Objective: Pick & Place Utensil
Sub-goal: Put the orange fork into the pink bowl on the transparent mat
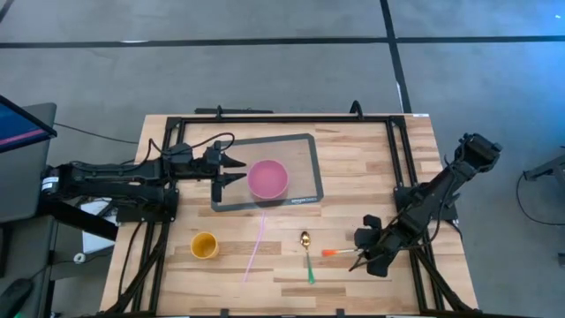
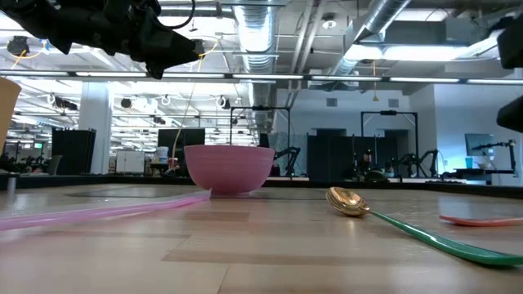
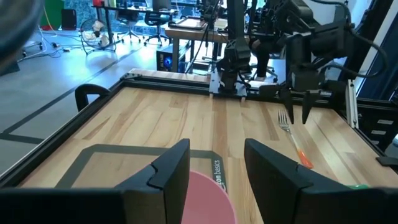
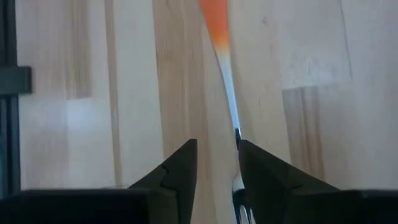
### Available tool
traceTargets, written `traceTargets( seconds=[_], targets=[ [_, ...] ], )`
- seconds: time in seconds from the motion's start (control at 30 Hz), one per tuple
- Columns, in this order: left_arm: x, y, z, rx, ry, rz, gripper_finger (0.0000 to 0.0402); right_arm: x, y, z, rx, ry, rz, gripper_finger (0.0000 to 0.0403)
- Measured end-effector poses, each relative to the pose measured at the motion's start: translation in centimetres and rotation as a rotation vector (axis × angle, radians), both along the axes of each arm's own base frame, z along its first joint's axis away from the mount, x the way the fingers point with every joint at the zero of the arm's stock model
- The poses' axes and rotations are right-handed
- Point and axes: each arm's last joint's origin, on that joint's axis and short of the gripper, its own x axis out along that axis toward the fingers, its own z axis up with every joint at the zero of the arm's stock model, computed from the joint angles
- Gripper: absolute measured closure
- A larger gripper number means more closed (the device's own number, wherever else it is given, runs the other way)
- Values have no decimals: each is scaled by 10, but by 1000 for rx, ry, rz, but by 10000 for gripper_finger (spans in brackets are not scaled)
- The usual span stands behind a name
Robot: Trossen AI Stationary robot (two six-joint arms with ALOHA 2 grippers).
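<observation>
High view: the right gripper [image 1: 364, 257] stands over the tines of the orange-handled fork [image 1: 338, 253], whose handle runs away toward the spoon [image 1: 306, 250]. The left gripper [image 1: 237, 170], parted and empty, is far off.

Right wrist view: parted jaws; the fork's shaft [image 4: 229, 93] lies lengthwise beside one finger [image 4: 264, 174], not gripped.

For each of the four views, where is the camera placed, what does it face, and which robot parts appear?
High: overhead, looking down; both arms, left gripper, right gripper.
Low: table height, facing pink bowl and spoon; one arm overhead.
Left wrist: over the bowl, facing the right gripper; own fingers.
Right wrist: looking down at the fork; own fingers.
Shared: fork in high and wrist views.
</observation>
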Motion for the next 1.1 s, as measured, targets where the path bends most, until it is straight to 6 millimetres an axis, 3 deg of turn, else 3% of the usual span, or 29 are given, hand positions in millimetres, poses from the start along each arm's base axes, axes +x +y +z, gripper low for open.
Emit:
traceTargets(
  seconds=[0.37,0.63,1.1],
  targets=[
    [0,0,1,2,-5,0,247,-5,-7,-18,7,-27,4,292],
    [0,0,1,2,-7,0,247,-6,-10,-25,-77,-106,137,292],
    [0,0,1,2,-8,0,247,-8,-11,-27,-86,-101,140,292]
  ],
)
